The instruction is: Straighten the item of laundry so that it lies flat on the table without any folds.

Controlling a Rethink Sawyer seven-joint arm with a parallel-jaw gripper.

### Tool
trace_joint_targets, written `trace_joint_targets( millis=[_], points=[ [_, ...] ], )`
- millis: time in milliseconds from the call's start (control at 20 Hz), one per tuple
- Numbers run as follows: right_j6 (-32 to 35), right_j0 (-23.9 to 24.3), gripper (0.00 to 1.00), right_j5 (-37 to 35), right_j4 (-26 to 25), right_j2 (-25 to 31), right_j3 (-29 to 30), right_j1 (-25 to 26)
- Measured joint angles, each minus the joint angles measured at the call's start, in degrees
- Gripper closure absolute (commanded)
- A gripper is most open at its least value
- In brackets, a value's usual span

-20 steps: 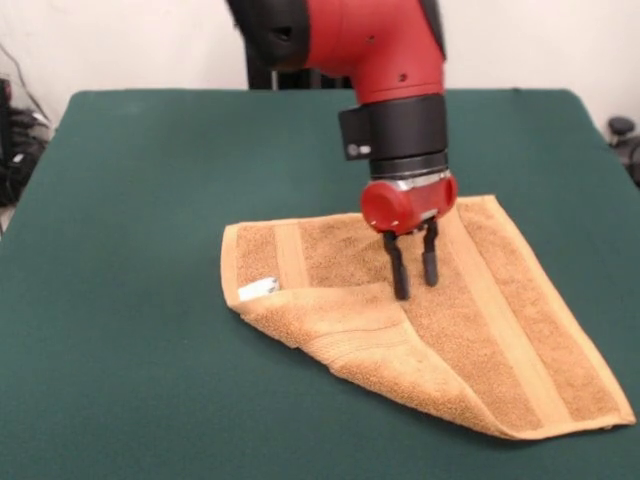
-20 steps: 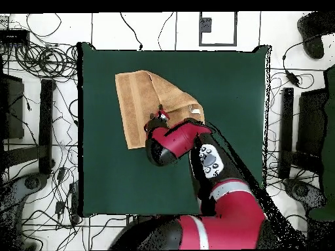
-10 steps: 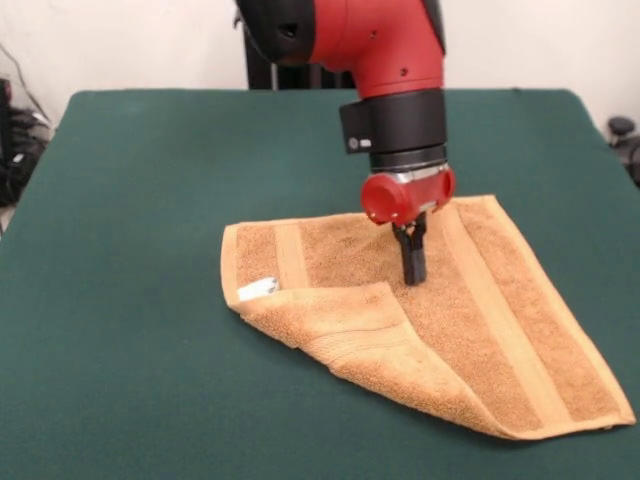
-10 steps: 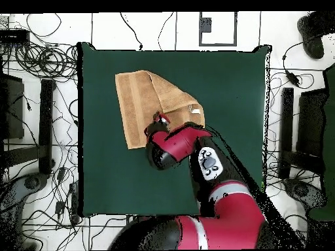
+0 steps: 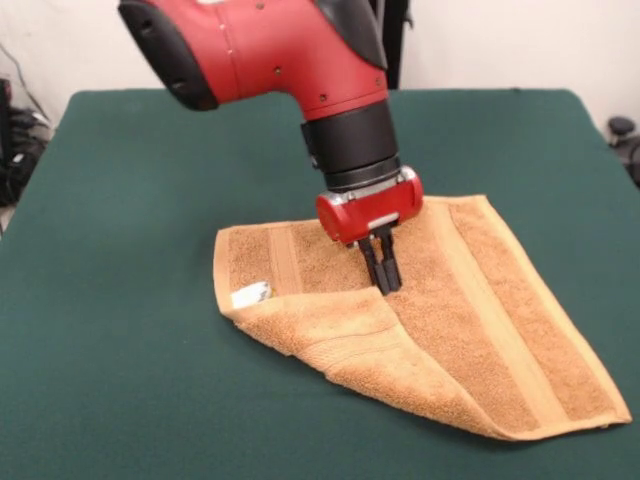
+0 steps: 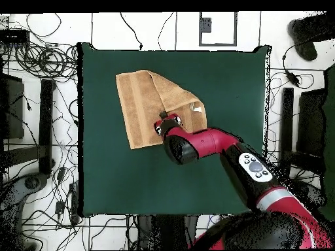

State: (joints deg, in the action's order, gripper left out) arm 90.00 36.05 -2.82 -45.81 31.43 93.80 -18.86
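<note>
Lying on the green tabletop: one orange-tan towel, one corner folded over toward its middle. Gripper jaws closed together, tips pressed down at the flap's inner edge.

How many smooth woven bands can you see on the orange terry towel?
2 on the orange terry towel: one band running along its right side, one band near the left edge by the white tag. The folded-over corner may hide more.

Nubby terry towel with smoother woven bands lies on matt, seemingly felt-like green table cloth.
</note>
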Motion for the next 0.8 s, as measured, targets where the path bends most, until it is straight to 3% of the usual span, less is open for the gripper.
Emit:
trace_joint_targets(
  millis=[800],
  points=[
    [0.0, 2.8, 1.0, 0.0, 0.1, 2.7, 0.5, 1.7]
  ],
)
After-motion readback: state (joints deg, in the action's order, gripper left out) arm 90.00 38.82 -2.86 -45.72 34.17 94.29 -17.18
